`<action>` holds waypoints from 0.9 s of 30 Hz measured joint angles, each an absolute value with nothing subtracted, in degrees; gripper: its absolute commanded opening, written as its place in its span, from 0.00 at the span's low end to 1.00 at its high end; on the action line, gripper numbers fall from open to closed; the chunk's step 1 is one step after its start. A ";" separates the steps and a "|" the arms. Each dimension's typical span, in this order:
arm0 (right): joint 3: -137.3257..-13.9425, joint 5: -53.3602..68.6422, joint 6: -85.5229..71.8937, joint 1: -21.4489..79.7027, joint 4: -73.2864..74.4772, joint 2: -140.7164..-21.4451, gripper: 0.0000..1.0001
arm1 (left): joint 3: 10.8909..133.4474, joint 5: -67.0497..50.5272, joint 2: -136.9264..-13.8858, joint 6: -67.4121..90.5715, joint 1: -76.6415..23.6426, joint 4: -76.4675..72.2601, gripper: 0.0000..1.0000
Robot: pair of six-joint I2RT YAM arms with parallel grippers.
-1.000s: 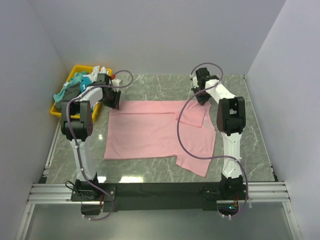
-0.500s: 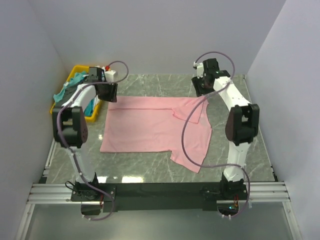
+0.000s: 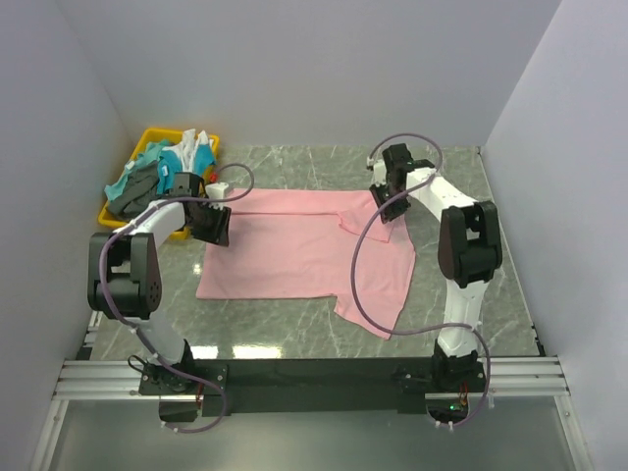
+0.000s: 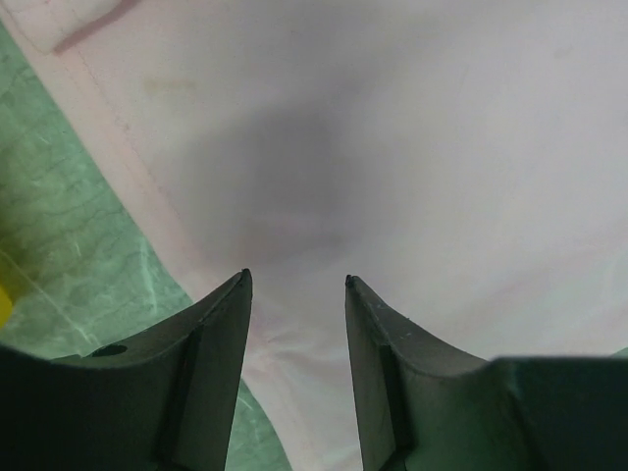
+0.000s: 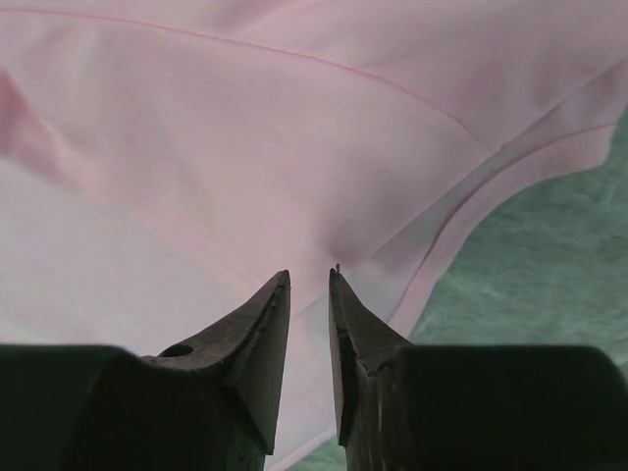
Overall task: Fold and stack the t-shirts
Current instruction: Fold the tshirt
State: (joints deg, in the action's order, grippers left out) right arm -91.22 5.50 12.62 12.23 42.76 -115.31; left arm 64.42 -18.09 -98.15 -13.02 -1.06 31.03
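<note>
A light pink t-shirt (image 3: pixel 285 250) lies spread flat on the marble table, its right sleeve folded inward at the back right. My left gripper (image 3: pixel 214 231) hangs low over the shirt's left edge. Its jaws stand open (image 4: pixel 294 280), with pink cloth (image 4: pixel 392 147) beneath and nothing clamped. My right gripper (image 3: pixel 390 208) is down at the folded sleeve. A narrow gap shows between its fingertips (image 5: pixel 309 273), just above the pink cloth (image 5: pixel 196 147) near a hem. Teal, dark grey and white t-shirts (image 3: pixel 162 175) are heaped in the bin.
The yellow bin (image 3: pixel 110 218) stands at the back left, just beyond the left arm. Grey walls close in the table on the left, back and right. Green marble (image 5: pixel 549 294) shows beside the shirt's hem. Purple cables loop from both arms.
The left gripper came away from the bin and over the shirt's left edge. The right gripper moved from the back right corner forward onto the folded sleeve. The shirt shifted slightly left.
</note>
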 measured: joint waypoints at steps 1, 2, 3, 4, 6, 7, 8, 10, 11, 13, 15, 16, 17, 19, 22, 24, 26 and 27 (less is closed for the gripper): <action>-91.22 5.04 12.62 12.23 42.70 -116.29 0.29 | 64.31 -18.09 -98.50 -13.06 -1.06 30.85 0.48; -91.22 4.58 12.62 12.23 42.61 -117.40 0.29 | 64.31 -18.00 -98.91 -13.13 -1.08 30.63 0.48; -91.31 4.12 12.62 12.23 42.54 -118.48 0.29 | 64.31 -17.87 -99.33 -13.28 -1.06 30.33 0.48; -91.59 3.81 12.64 12.16 42.65 -119.50 0.29 | 64.31 -17.74 -99.92 -13.32 -1.06 30.04 0.48; -93.06 3.01 12.73 12.03 42.78 -121.86 0.29 | 64.58 -17.63 -101.36 -13.26 -1.06 29.78 0.47; -94.11 2.79 12.71 11.92 42.92 -122.98 0.28 | 64.88 -17.63 -102.41 -13.21 -1.06 29.76 0.46; -95.96 2.68 12.82 11.79 43.79 -124.07 0.28 | 65.45 -17.63 -103.85 -13.06 -1.08 29.78 0.46; -100.16 2.15 12.91 11.42 43.94 -126.37 0.28 | 67.94 -17.74 -105.71 -12.53 -1.02 29.98 0.46; -102.65 1.85 12.91 11.16 43.77 -127.83 0.28 | 69.08 -17.82 -106.72 -12.36 -1.02 29.69 0.46; -106.78 1.52 12.88 10.50 43.70 -130.52 0.29 | 71.68 -18.04 -108.68 -11.90 -1.06 29.74 0.46; -108.79 1.56 12.93 10.00 43.97 -131.48 0.33 | 73.73 -18.15 -110.24 -11.44 -1.06 29.76 0.47; -108.92 1.78 13.06 9.80 44.18 -131.44 0.36 | 74.41 -18.17 -110.56 -11.38 -1.06 29.74 0.48; -108.90 2.04 13.32 9.72 44.66 -131.02 0.39 | 74.91 -18.20 -110.87 -11.35 -1.04 29.82 0.48; -107.63 3.01 14.13 9.45 45.04 -129.23 0.48 | 75.05 -18.98 -110.78 -11.64 -0.99 30.13 0.51; -101.54 4.91 16.23 9.39 45.80 -122.30 0.66 | 74.59 -21.06 -109.16 -12.99 -0.93 31.68 0.60; -97.23 6.42 18.39 9.43 47.68 -115.13 0.77 | 72.55 -22.98 -105.25 -14.61 -0.93 32.80 0.66; -94.00 7.86 20.64 9.56 48.93 -108.25 0.77 | 69.84 -24.77 -99.33 -16.05 -0.93 34.15 0.66; -91.90 8.64 21.50 9.65 49.12 -104.12 0.77 | 68.31 -25.63 -95.88 -17.15 -0.93 34.68 0.66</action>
State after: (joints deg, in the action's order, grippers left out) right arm -91.90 8.64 21.50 9.65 49.12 -104.12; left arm 68.31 -25.63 -95.88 -17.15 -0.93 34.68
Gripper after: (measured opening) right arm 0.771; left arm 0.659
